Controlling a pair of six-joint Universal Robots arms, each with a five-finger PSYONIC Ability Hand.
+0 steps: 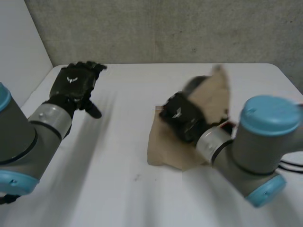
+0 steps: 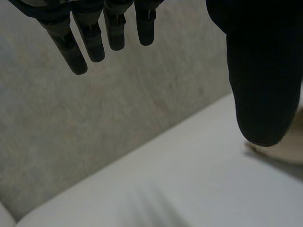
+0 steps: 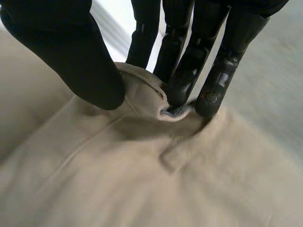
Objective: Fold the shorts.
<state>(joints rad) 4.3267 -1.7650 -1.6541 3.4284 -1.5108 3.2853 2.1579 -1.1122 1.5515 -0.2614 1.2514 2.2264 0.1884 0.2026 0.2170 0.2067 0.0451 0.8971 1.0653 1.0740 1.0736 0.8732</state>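
Head view, shorts (image 1: 163, 147): tan cloth on the white table (image 1: 113, 184), right of its middle. The near-left part lies flat and the far-right part is raised off the surface in a peak.
Grip point: in the right wrist view a thick stitched edge is bunched into a fold between thumb and fingers. Whether it is waistband or leg hem cannot be told.
Right hand (image 1: 182, 118): on top of the shorts and closed on that edge, with the thumb pressing the cloth against the fingertips (image 3: 208, 97).
Right arm: comes in from the near right, forearm low over the cloth, the back of the hand facing up.
Key relation: the flat part of the shorts lies to the near left of the holding hand, so a fold would likely carry the pinched edge that way. The cloth's long axis appears to run near-left to far-right.
Left hand (image 1: 73, 82): at the far left above bare table, well apart from the shorts, fingers straight and spread, holding nothing.
Nearer hand: the right, plainly. The left would have to cross the table's middle to help.
Backdrop: grey concrete wall (image 1: 165, 28) beyond the table's far edge.
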